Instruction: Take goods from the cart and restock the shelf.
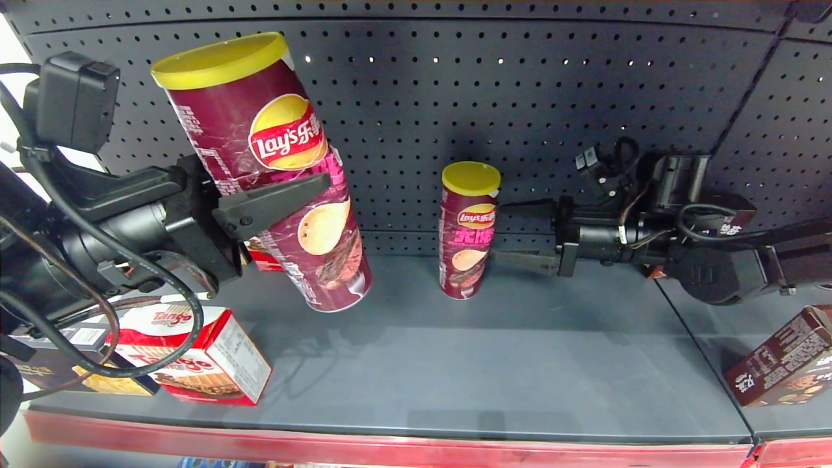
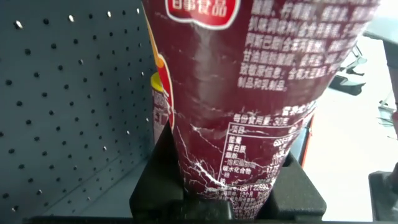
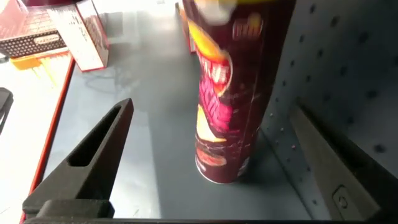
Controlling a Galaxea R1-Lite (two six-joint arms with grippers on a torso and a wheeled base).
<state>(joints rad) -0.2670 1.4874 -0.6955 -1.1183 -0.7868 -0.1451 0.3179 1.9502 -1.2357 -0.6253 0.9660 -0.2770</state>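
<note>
- Our left hand (image 1: 286, 211) is clamped on a tall chips can (image 1: 260, 149), gripping it around the middle of its body. The mid-body grip looks chosen to keep the long tube from swinging.
- That can hangs over the left part of the shelf (image 1: 520, 364). It is tilted, with its yellow lid up and leaning left and its base lower, toward the shelf's middle. Judging by the shadow under it, the base is clear of the shelf board.
- A second chips can (image 1: 468, 234) stands upright near the shelf's back edge, about midway along it and just in front of the pegboard wall (image 1: 520, 84). It counts as restocked, and it sits far back to leave the front free.
- Our right hand (image 1: 504, 231) is level with this can with its fingers apart, pointing at it from the right. The tips do not touch it yet.
- We judge the next step to be closing our right hand on the standing can.
- A wafer box (image 1: 208, 364) lies at the shelf's front left corner, and a brown box (image 1: 780, 364) sits past the divider on the right. Both are well apart from the cans.
</note>
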